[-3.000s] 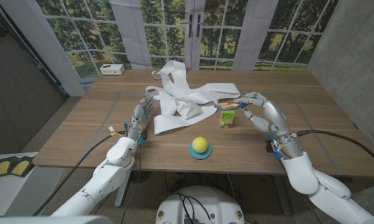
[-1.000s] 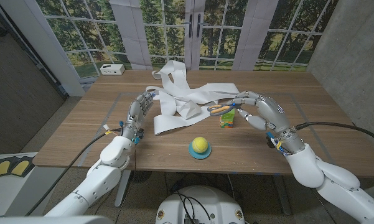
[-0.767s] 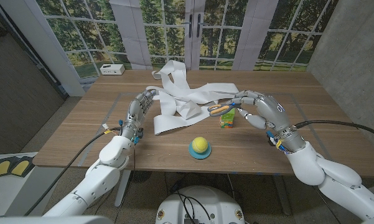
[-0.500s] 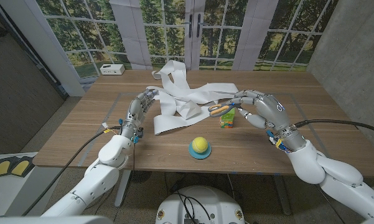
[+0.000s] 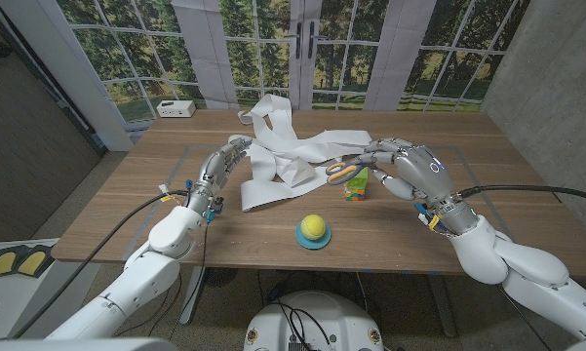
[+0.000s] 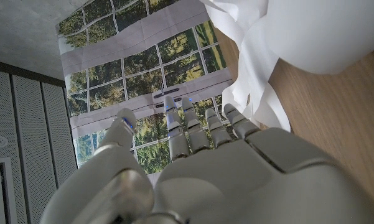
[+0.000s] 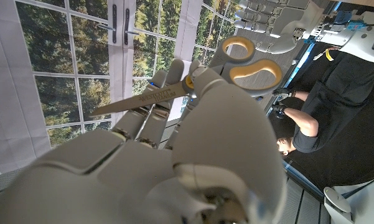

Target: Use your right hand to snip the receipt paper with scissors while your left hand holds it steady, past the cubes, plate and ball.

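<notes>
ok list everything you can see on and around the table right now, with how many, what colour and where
receipt paper: one long strip, white, crumpled in loops across the table's far middle
scissors: one pair, yellow handles, lifted above the cubes in the right hand
cubes: a small stack, green and orange, right of centre; count unclear
ball: one, yellow, near the front edge on the plate
plate: one, blue, small, under the ball
box: one, white, far left corner
table: one, wooden
person: one, dark clothes, in the right wrist view
left hand: at the paper's left edge
right hand: holds the scissors
</notes>
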You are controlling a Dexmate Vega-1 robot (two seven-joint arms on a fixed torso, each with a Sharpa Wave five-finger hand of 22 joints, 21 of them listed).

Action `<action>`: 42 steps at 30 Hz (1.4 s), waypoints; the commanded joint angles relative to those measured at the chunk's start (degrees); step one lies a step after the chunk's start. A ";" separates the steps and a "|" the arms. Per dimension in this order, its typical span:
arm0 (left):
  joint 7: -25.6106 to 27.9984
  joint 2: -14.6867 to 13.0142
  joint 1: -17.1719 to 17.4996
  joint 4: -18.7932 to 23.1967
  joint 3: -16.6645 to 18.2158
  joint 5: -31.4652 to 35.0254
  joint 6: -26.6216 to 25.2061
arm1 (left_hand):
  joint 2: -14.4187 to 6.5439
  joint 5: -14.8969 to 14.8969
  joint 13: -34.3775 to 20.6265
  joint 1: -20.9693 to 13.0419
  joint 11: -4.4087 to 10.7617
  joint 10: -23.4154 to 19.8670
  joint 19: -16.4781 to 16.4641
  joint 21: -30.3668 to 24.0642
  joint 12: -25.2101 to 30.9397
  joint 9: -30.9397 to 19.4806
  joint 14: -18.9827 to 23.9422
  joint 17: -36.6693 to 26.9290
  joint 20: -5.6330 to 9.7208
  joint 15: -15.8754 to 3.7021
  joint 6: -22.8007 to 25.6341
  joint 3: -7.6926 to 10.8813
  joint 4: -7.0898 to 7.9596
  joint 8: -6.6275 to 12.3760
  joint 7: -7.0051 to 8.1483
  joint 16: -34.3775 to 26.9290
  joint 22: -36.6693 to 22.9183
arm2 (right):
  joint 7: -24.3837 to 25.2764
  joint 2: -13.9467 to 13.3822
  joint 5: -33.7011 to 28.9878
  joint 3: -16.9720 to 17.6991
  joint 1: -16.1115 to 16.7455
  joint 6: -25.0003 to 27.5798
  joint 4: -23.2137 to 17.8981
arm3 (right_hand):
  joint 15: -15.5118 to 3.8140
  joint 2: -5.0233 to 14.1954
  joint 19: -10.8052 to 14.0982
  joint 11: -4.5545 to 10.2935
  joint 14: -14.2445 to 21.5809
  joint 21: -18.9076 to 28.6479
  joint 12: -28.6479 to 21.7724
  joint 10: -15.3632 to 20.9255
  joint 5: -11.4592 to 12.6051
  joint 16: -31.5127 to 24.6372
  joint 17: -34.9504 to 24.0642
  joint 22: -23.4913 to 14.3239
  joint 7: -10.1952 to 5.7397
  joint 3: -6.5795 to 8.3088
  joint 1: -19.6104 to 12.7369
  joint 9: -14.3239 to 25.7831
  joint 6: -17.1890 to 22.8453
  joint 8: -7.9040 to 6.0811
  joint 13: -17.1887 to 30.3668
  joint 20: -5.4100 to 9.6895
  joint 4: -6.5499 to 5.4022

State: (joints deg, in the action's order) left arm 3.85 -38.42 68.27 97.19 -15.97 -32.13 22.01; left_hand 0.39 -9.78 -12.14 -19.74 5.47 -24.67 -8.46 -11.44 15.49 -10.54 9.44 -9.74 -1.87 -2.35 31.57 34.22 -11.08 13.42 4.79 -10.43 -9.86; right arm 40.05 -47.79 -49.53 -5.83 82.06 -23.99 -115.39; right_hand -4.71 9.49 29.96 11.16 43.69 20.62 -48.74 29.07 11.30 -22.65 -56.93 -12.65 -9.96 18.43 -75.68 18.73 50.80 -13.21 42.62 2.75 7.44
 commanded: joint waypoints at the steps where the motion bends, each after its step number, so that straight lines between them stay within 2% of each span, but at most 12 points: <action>1: 1.84 -3.34 0.20 2.84 0.50 5.81 -1.39 | 1.33 -0.21 -0.70 -4.75 0.51 0.42 0.21 0.36 -0.26 -0.41 0.13 -0.28 -1.62 -1.37 -4.80 0.50 0.43 -1.80 -0.62 -0.27 -0.18 | 1.79 -2.65 -2.90 -1.64 -1.38 4.36 -1.88 | -9.04 0.47 -0.18 0.08 0.59 0.60 -0.13 0.69 0.42 0.13 -0.23 -0.07 -0.27 0.09 0.27 0.08 0.39 0.13 0.16 4.55 0.26; 4: 0.36 -3.61 0.19 3.04 0.50 4.87 -0.84 | 1.50 -0.16 -0.76 -4.97 0.56 0.51 0.29 0.39 -0.31 -0.44 0.06 -0.30 -1.82 -1.10 -4.91 0.37 0.54 -1.82 -0.55 -0.26 -0.18 | 1.73 -3.41 -3.49 -2.17 -1.98 5.28 -2.03 | -9.04 0.47 -0.24 0.07 0.63 0.67 -0.04 0.65 0.45 0.18 -0.31 -0.06 -0.23 0.08 0.29 0.07 0.38 0.19 0.12 4.55 0.28; 8: 3.09 -4.37 0.54 3.89 0.77 9.50 -1.00 | 1.71 -0.09 -0.83 -5.05 0.40 0.58 0.47 0.45 -0.35 -0.46 0.01 -0.32 -1.97 -0.95 -4.74 0.14 0.73 -1.74 -0.63 -0.27 -0.19 | 1.96 -4.27 -3.80 -2.73 -2.53 6.15 -2.24 | -9.04 0.47 -0.31 0.07 0.56 0.75 -0.04 0.72 0.48 0.35 -0.30 -0.04 -0.25 0.08 0.32 0.06 0.46 0.22 0.19 4.61 0.29; 12: 2.03 -5.25 0.46 3.93 0.76 10.67 -0.01 | 2.14 0.02 -1.01 -5.25 0.12 1.86 1.20 0.64 -0.88 -0.52 -0.81 -0.35 -2.36 -0.69 -3.61 -0.45 1.14 -1.39 -0.39 -0.07 -0.22 | 2.26 -5.17 -4.68 -3.50 -3.47 7.08 -2.34 | -9.05 0.51 -0.50 0.05 0.48 0.81 0.03 0.72 0.52 0.58 -0.22 -0.01 -0.33 0.07 0.38 0.04 0.49 0.27 0.20 4.74 0.28; 17: -1.16 -6.73 0.34 4.40 0.73 9.36 0.43 | 2.12 0.02 -1.38 -6.88 -0.24 6.03 2.45 0.63 -2.26 -0.59 -3.29 -0.41 -2.69 -0.22 -6.51 -1.25 1.47 -2.62 1.45 0.15 -0.26 | 3.05 -6.35 -6.58 -4.24 -3.92 8.81 -2.86 | -9.05 0.55 -0.53 0.07 0.54 0.98 0.13 0.80 0.56 0.77 -0.24 0.03 -0.41 0.06 0.45 0.01 0.68 0.30 0.17 4.86 0.27; 23: -1.42 -7.90 1.30 6.81 1.32 10.36 0.80 | 2.17 0.04 -1.55 -7.53 -0.53 8.05 2.56 0.52 -2.77 -0.61 -3.48 -0.47 -2.75 -0.25 -7.57 -1.75 1.60 -2.64 -0.53 -0.07 -0.26 | 3.48 -8.15 -7.53 -4.82 -4.24 10.01 -3.46 | -9.05 0.56 -0.57 0.06 0.56 1.16 0.23 0.85 0.61 1.02 -0.20 0.08 -0.38 0.03 0.54 -0.01 0.76 0.37 0.17 5.00 0.26; 27: -1.27 -7.81 1.68 7.74 1.50 10.94 1.38 | 1.98 -0.03 -1.70 -8.38 -0.82 8.90 2.76 0.50 -2.81 -0.73 -4.19 -0.50 -2.74 -0.40 -4.48 -2.00 1.58 -1.33 -2.25 0.04 -0.27 | 3.91 -8.84 -7.99 -5.27 -4.53 10.85 -3.76 | -9.05 0.56 -0.56 0.05 0.67 1.29 0.20 0.97 0.65 1.10 -0.26 0.11 -0.32 0.02 0.60 -0.03 0.87 0.40 0.28 5.05 0.26; 28: -1.46 -7.86 1.67 7.86 1.51 10.98 1.51 | 1.81 -0.08 -1.75 -9.02 -1.55 11.40 2.82 0.46 -3.53 -0.78 -4.42 -0.51 -2.71 -0.53 -4.33 -2.14 1.56 -1.38 -2.42 0.00 -0.27 | 3.91 -9.05 -7.83 -5.41 -4.63 10.85 -3.79 | -9.05 0.56 -0.56 0.05 0.70 1.31 0.25 0.94 0.66 1.08 -0.30 0.12 -0.32 0.02 0.60 -0.03 0.87 0.40 0.24 5.07 0.26; 35: -2.63 -7.41 1.05 7.12 1.13 11.16 2.77 | 1.50 -0.15 -1.84 -10.06 -0.88 13.12 4.02 0.79 -3.74 -0.83 -5.28 -0.54 -2.17 -0.89 -4.18 -2.25 1.47 -1.45 -3.16 0.12 -0.26 | 3.96 -10.00 -9.22 -6.23 -4.69 13.20 -4.32 | -9.05 0.54 -0.59 0.04 0.72 1.52 0.33 1.02 0.72 1.30 -0.36 0.18 -0.28 0.00 0.65 -0.06 0.92 0.49 0.30 5.10 0.30; 37: -3.37 -7.08 0.66 6.61 0.77 10.76 3.35 | 1.04 -0.21 -1.88 -10.93 -0.91 13.06 4.18 0.74 -3.47 -0.86 -5.27 -0.54 -2.48 -0.93 -3.20 -2.09 1.38 -1.13 -3.16 0.00 -0.25 | 3.88 -10.43 -10.09 -6.47 -4.74 14.08 -4.47 | -9.05 0.54 -0.62 0.03 0.79 1.56 0.34 1.03 0.73 1.28 -0.44 0.19 -0.27 0.00 0.65 -0.07 0.98 0.49 0.34 5.11 0.31; 40: -4.34 -6.76 0.00 5.89 0.27 10.29 3.75 | -4.58 -0.64 -2.15 -17.03 -1.51 12.54 4.04 0.36 -2.43 -1.05 -4.97 -0.52 -2.87 -0.95 -2.97 0.51 0.93 -1.22 -3.56 -0.34 -0.20 | 3.00 -11.09 -11.17 -6.82 -4.91 15.49 -5.11 | -9.05 0.54 -0.69 0.02 0.77 1.64 0.44 0.97 0.75 1.42 -0.44 0.21 -0.30 0.00 0.66 -0.08 0.86 0.59 0.33 5.13 0.33; 42: -4.52 -6.80 -0.17 5.75 0.16 10.27 3.53 | -4.94 -0.62 -2.17 -17.70 -1.22 12.40 4.03 0.35 -2.30 -1.07 -4.96 -0.49 -2.90 -1.09 -2.70 0.68 0.82 -1.13 -3.19 -0.33 -0.19 | 2.38 -11.65 -11.52 -7.04 -5.07 16.02 -5.56 | -9.05 0.55 -0.78 0.01 0.83 1.68 0.51 0.90 0.76 1.43 -0.52 0.22 -0.23 0.00 0.66 -0.08 0.80 0.64 0.32 5.12 0.34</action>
State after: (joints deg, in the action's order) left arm 1.44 -45.67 69.27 104.05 -14.80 -21.38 24.37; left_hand -3.66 -9.78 -14.00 -35.48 4.57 -12.14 -4.26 -10.80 12.77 -11.35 4.61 -10.01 -4.39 -2.04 28.36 34.17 -10.04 11.69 1.33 -10.43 -9.95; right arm 43.64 -57.28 -58.36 -11.64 77.53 -11.73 -119.57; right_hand -4.50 9.37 29.36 11.15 43.89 21.95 -48.47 29.69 11.69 -21.39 -57.21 -12.25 -10.45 18.19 -74.96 18.57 51.28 -12.81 42.72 2.76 7.67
